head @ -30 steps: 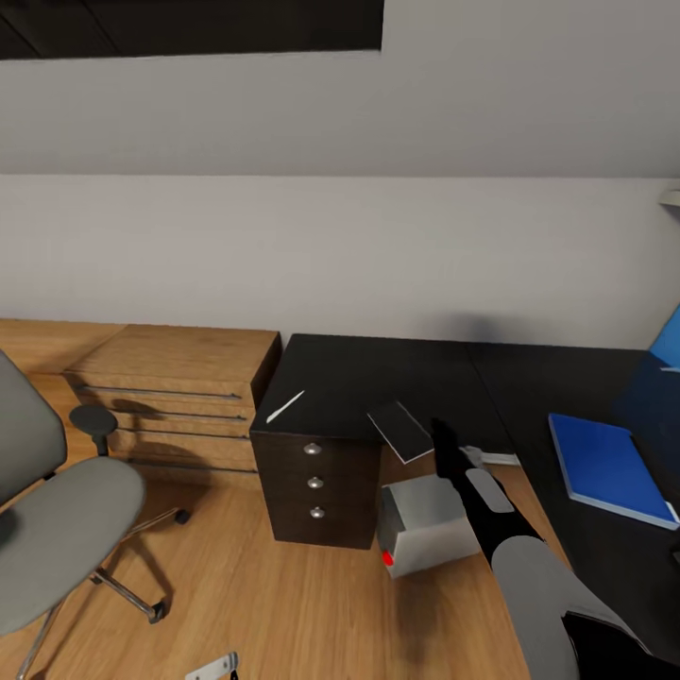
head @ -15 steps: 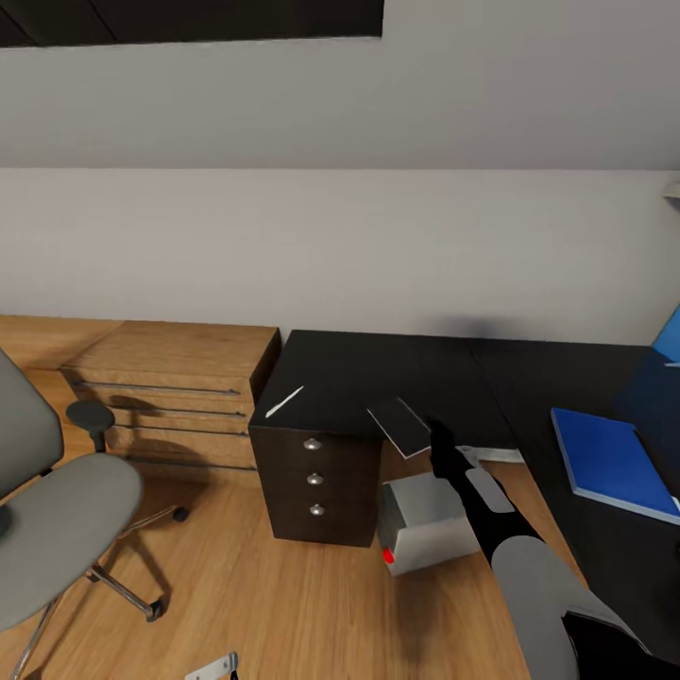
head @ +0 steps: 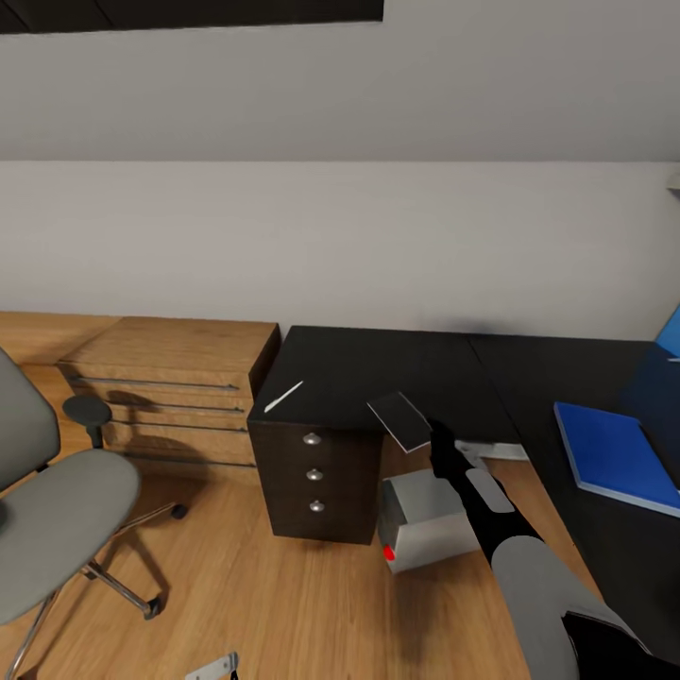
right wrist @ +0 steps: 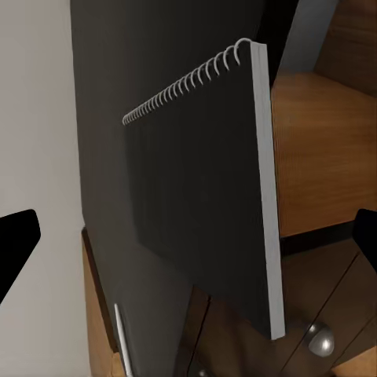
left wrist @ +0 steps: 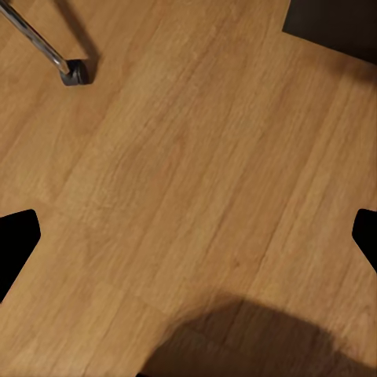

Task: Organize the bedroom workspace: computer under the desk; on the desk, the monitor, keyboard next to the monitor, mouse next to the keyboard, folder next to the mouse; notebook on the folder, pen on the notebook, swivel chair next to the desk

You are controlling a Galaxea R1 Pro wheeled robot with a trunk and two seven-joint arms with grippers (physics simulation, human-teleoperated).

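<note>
The notebook (head: 400, 420) lies on the black desk (head: 378, 364), overhanging its front edge. In the right wrist view the notebook (right wrist: 204, 204) is a dark spiral-bound slab right ahead, between the wide-apart fingertips. My right gripper (head: 437, 437) is open just beside it. The whitish pen (head: 283, 397) lies near the desk's left corner above the drawers. At the right of the desk rests the blue folder (head: 616, 457). The grey computer (head: 427, 522) stands on the floor under the desk. The swivel chair (head: 59, 515) stands at the left. My left gripper (left wrist: 188, 236) hangs open over the wooden floor.
A light wooden dresser (head: 170, 378) stands against the wall left of the desk. The dark drawer unit (head: 314, 477) has round silver knobs. A chair caster (left wrist: 75, 72) shows near my left gripper. A bright blue panel (head: 669, 338) sits at the right edge.
The whole view has shifted slightly, so the camera moved. The notebook keeps the same place relative to the desk.
</note>
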